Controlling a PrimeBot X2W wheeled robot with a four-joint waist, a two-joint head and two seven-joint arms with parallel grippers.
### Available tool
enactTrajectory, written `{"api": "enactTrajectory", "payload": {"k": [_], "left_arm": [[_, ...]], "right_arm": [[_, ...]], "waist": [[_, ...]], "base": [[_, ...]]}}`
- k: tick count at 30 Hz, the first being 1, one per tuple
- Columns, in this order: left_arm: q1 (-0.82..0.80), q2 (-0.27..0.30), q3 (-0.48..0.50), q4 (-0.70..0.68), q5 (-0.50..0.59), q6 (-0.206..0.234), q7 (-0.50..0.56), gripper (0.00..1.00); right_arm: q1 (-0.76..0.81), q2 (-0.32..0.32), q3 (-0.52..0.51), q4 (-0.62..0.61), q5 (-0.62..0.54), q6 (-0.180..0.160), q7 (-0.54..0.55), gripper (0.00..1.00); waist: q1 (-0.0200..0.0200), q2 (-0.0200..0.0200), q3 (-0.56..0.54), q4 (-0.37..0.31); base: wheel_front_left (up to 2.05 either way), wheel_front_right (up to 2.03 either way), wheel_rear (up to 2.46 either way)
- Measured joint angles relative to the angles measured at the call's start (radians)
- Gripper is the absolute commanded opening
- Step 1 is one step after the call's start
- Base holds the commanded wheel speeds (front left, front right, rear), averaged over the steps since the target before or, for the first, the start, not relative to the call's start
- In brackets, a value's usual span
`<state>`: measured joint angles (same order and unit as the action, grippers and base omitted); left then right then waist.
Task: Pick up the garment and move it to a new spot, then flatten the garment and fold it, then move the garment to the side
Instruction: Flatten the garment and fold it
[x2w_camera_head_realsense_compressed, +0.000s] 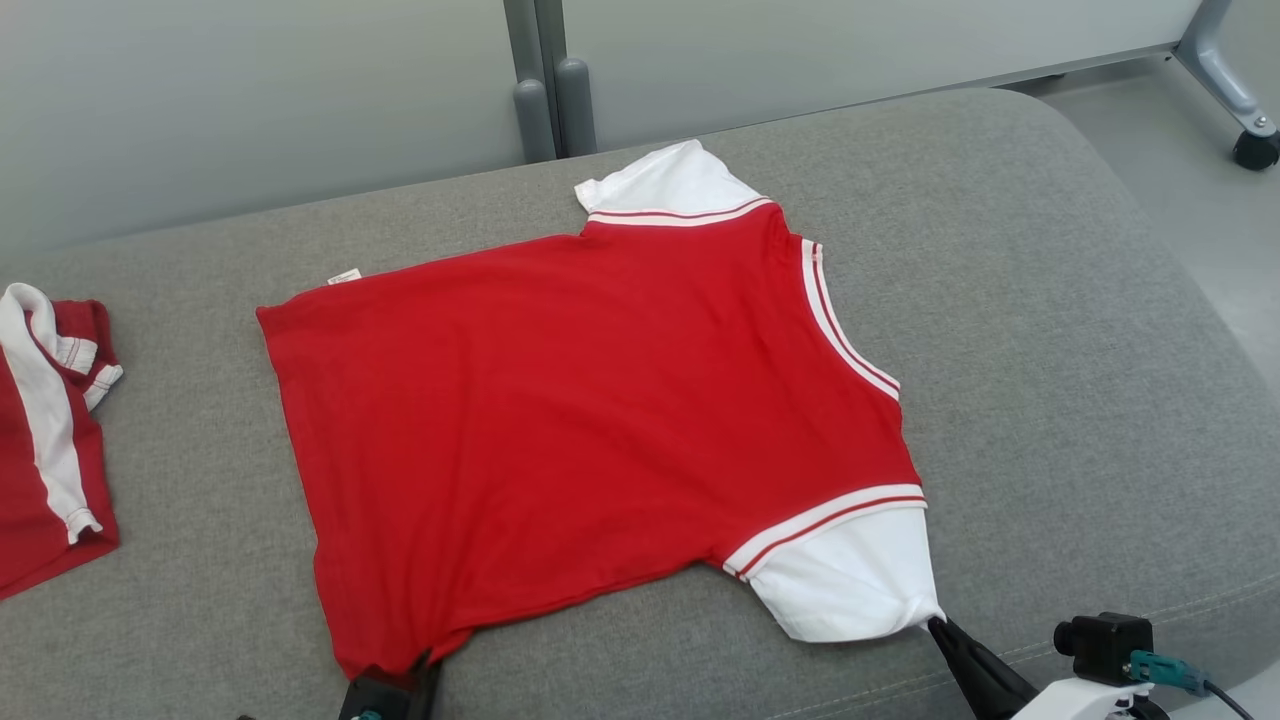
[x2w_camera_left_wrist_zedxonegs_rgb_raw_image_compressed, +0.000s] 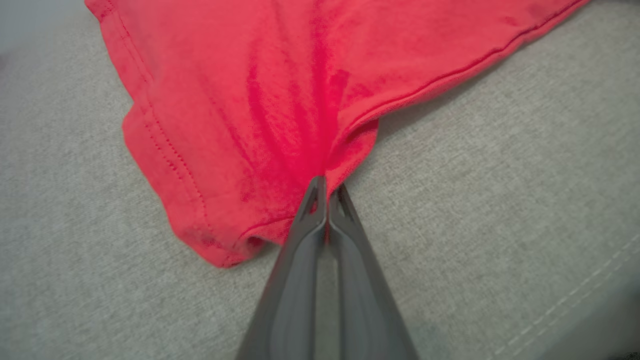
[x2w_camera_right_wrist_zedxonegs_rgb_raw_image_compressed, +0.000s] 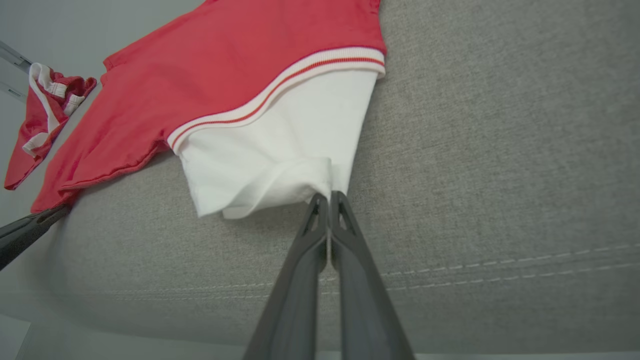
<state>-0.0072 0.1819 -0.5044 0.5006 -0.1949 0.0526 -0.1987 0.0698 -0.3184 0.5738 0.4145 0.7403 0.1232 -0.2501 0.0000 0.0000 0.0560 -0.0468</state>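
Judging by how it lies, you have the shirt (x2w_camera_head_realsense_compressed: 600, 400) spread nearly flat on the cushion (x2w_camera_head_realsense_compressed: 1050, 350); folding and the move aside look undone. Your left gripper (x2w_camera_left_wrist_zedxonegs_rgb_raw_image_compressed: 326, 182) is clamped on the red hem (x2w_camera_left_wrist_zedxonegs_rgb_raw_image_compressed: 165, 165) at 7 o'clock in the head view, your right gripper (x2w_camera_right_wrist_zedxonegs_rgb_raw_image_compressed: 329, 197) on the white sleeve (x2w_camera_head_realsense_compressed: 850, 580) at 5 o'clock.

- Red T-shirt (x2w_camera_head_realsense_compressed: 560, 400) with white sleeves (red-and-white striped bands at sleeve seams and neck).
- Spread flat on the grey padded surface (x2w_camera_head_realsense_compressed: 1050, 350), neck toward the right.
- Near hem corner and near sleeve tip bunched into pinched points.
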Motion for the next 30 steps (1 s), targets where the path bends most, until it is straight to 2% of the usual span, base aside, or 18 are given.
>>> {"api": "enactTrajectory", "payload": {"k": [1,2,3,4,5,6,8,20,30], "left_arm": [[0.0,0.0,0.0,0.0,0.0,0.0,0.0,0.05],[0.004,-0.005,0.002,0.001,-0.008,-0.001,0.0,0.25],[0.007,-0.01,0.005,0.002,-0.018,-0.003,0.0,0.36],[0.008,-0.013,0.008,0.003,-0.026,-0.008,0.0,0.4],[0.008,-0.013,0.009,0.003,-0.03,-0.009,0.0,0.43],[0.008,-0.013,0.01,0.003,-0.032,-0.011,0.002,0.56],[0.009,-0.017,0.016,0.003,-0.047,-0.018,0.004,0.98],[0.029,-0.022,0.022,-0.025,-0.078,-0.036,0.023,1.0],[0.045,-0.052,0.048,-0.143,-0.137,-0.062,0.002,1.0]], "right_arm": [[0.0,0.0,0.0,0.0,0.0,0.0,0.0,0.35],[0.0,0.0,-0.002,0.002,0.0,0.0,0.0,0.47],[0.0,0.0,-0.003,0.004,-0.001,0.0,0.0,0.59],[0.0,0.0,-0.004,0.006,-0.002,0.0,0.0,0.78],[0.0,0.0,-0.005,0.007,-0.002,0.0,0.0,0.9],[0.0,0.001,-0.006,0.008,-0.002,0.0,0.0,1.0],[0.0,0.001,-0.007,0.01,-0.003,0.0,0.0,1.0],[0.003,-0.008,-0.024,0.015,-0.02,0.0,0.0,1.0],[0.001,-0.054,-0.127,-0.035,-0.059,-0.003,0.0,1.0]], "waist": [[0.0,0.0,0.0,0.0],[0.0,0.0,-0.002,-0.001],[0.0,0.0,-0.004,-0.001],[0.0,0.0,-0.005,-0.001],[0.0,0.0,-0.006,-0.002],[0.0,0.0,-0.007,-0.002],[0.0,0.0,-0.008,-0.002],[0.0,0.0,-0.005,-0.004],[0.0,0.0,-0.003,-0.009]], "base": [[0.0,0.0,0.0],[0.0,0.0,0.0],[0.0,0.0,0.0],[0.0,0.0,0.0],[0.0,0.0,0.0],[0.0,0.0,0.0],[0.0,0.0,0.0],[0.0,0.0,0.0],[0.0,0.0,0.0]]}}
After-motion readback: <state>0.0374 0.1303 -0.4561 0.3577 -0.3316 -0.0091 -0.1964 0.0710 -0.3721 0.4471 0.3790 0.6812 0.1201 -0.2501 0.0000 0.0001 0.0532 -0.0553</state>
